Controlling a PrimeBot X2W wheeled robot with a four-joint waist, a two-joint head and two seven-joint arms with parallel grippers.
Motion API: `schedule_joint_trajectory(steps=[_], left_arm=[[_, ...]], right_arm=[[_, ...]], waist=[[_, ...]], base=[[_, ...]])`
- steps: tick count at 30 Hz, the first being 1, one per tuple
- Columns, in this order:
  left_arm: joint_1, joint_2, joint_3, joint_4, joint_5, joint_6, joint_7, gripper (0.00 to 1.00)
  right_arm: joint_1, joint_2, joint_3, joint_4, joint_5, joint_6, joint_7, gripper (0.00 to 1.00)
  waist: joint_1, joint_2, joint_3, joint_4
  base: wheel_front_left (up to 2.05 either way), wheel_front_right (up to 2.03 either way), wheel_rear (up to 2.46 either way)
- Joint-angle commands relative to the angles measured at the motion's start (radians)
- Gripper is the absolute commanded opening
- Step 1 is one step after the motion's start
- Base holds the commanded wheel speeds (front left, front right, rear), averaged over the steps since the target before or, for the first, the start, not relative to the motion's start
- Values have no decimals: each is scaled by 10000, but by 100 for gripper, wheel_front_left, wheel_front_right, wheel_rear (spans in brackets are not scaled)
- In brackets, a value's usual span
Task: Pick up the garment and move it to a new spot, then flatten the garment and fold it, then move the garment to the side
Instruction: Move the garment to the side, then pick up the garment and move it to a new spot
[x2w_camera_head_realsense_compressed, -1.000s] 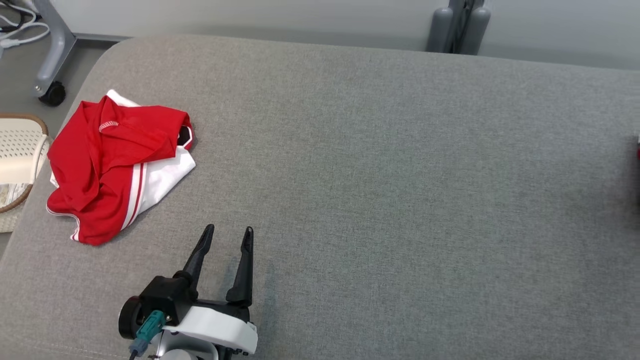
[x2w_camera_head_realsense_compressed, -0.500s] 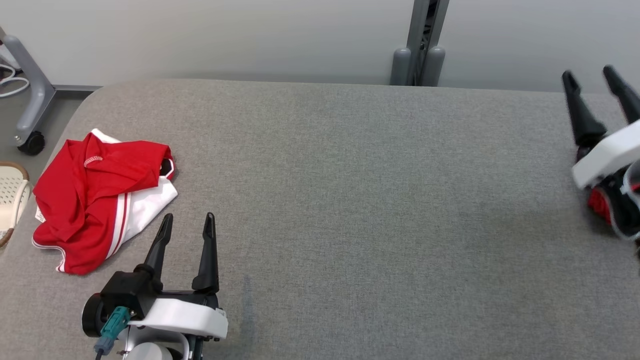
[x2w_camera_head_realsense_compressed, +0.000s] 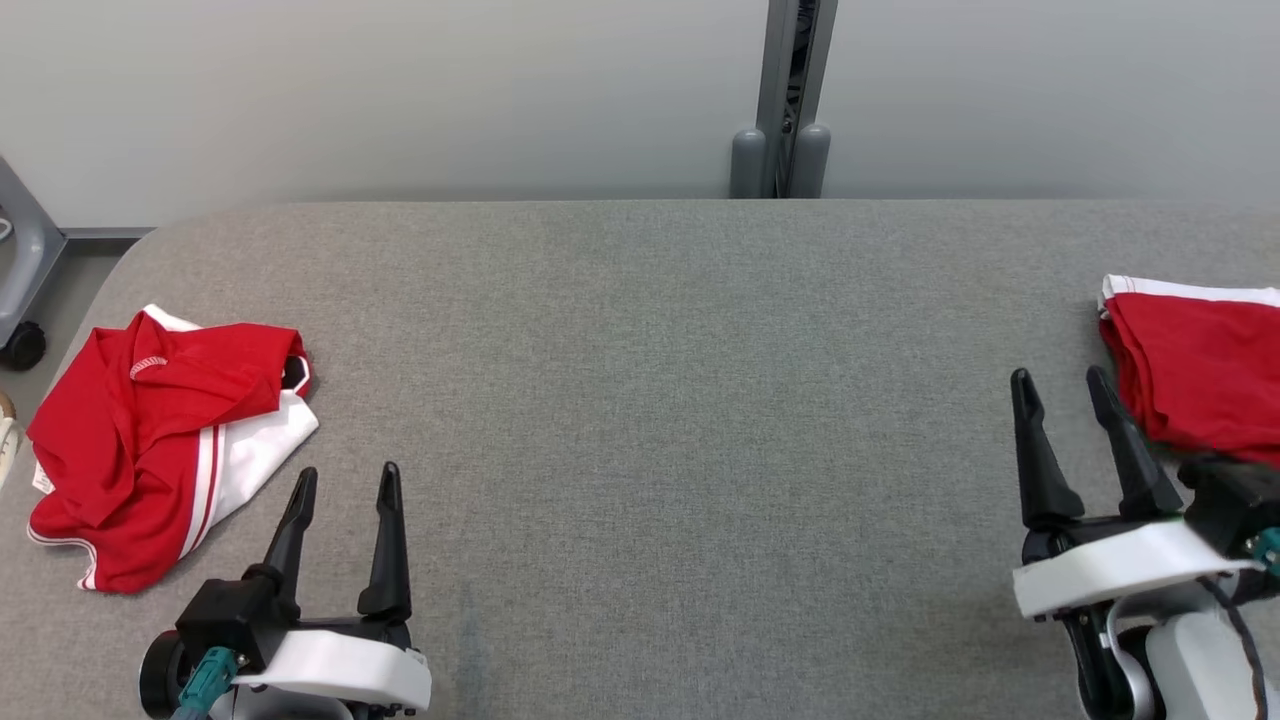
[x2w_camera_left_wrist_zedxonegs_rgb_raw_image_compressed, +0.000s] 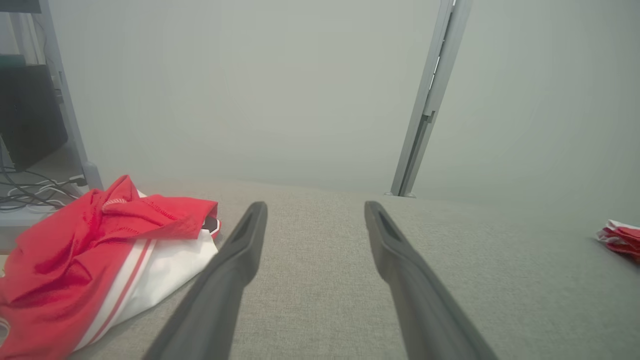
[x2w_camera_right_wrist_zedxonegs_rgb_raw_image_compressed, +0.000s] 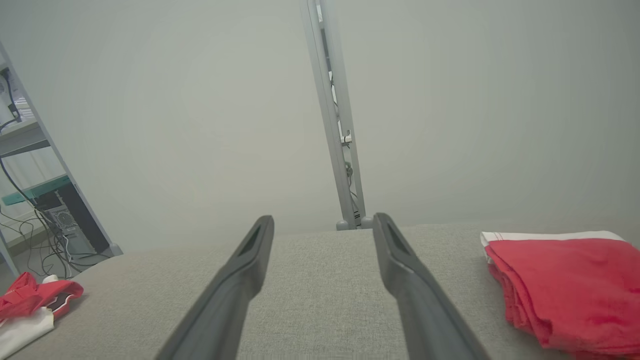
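Left of the post (x2w_camera_head_realsense_compressed: 780, 150), far out by the rounded corner of the grey cushion (x2w_camera_head_realsense_compressed: 650, 420): garment (x2w_camera_head_realsense_compressed: 150, 450), crumpled, red over white, lying on the fabric. Long axis slanted, from the near-left hem up toward the post; white panel with its red stripes along that same slant. Ribbed neckband at the far end, dark opening turned to the post side. Nearer than the garment and slightly closer to the post: left gripper (x2w_camera_head_realsense_compressed: 347, 475), fingers spread apart over bare cushion, tips near the white edge but apart from it. Right of the post, near side: right gripper (x2w_camera_head_realsense_compressed: 1058, 378), likewise spread wide, just beside a folded red pile (x2w_camera_head_realsense_compressed: 1200, 380).
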Motion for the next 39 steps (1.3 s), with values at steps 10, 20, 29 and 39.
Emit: schedule_joint_trajectory(steps=[10, 20, 29, 39], left_arm=[[322, 42, -174, 351, -53, -44, -5, 100], [341, 42, -297, 459, -104, -8, -4, 100], [371, 43, -330, 473, -122, -40, -4, 100], [367, 43, -331, 494, -97, -37, -4, 100]], right_arm=[[1287, 734, -566, -12, -1721, 4, -41, 100], [1359, 960, -708, 111, -2077, 4, -40, 100], [1402, 985, -680, 339, -2078, 4, -41, 100], [1364, 997, -737, 503, -2085, 4, -41, 100]], waist=[[0, 0, -156, -115], [0, 0, -170, -119], [0, 0, -205, -99], [0, 0, -229, -40]], base=[[0, 0, 0], [0, 0, 0], [0, 0, 0], [0, 0, 0]])
